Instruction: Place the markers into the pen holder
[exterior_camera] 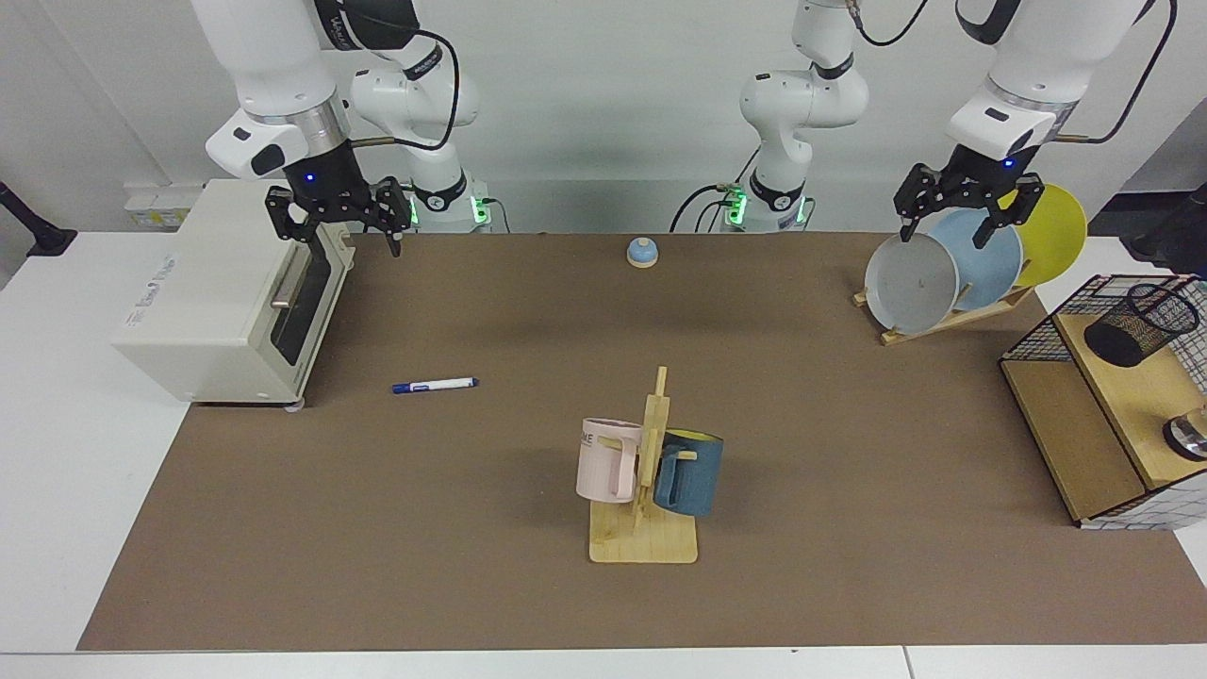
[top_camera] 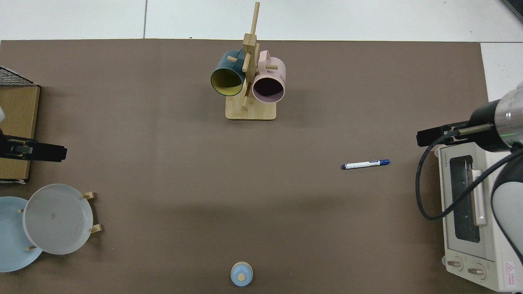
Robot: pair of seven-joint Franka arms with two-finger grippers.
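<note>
The marker point(exterior_camera: 436, 385) point(top_camera: 365, 164), slim and white with a dark blue cap, lies flat on the brown mat, just off the toaster oven's front corner. The pen holder point(exterior_camera: 1139, 325), a small black mesh cup, stands on the wooden shelf at the far right of the facing view and is outside the top view. My right gripper point(exterior_camera: 338, 231) hangs open above the oven's door, well behind the marker, and holds nothing. My left gripper point(exterior_camera: 946, 231) hangs open over the plates, away from the pen holder.
A cream toaster oven point(exterior_camera: 236, 292) point(top_camera: 470, 208) sits beside the marker. A wooden mug tree point(exterior_camera: 646, 471) point(top_camera: 249, 81) carries a pink and a blue mug. A plate rack point(exterior_camera: 943, 273), a wire and wood shelf point(exterior_camera: 1075, 434) and a blue bell point(exterior_camera: 642, 252) also stand here.
</note>
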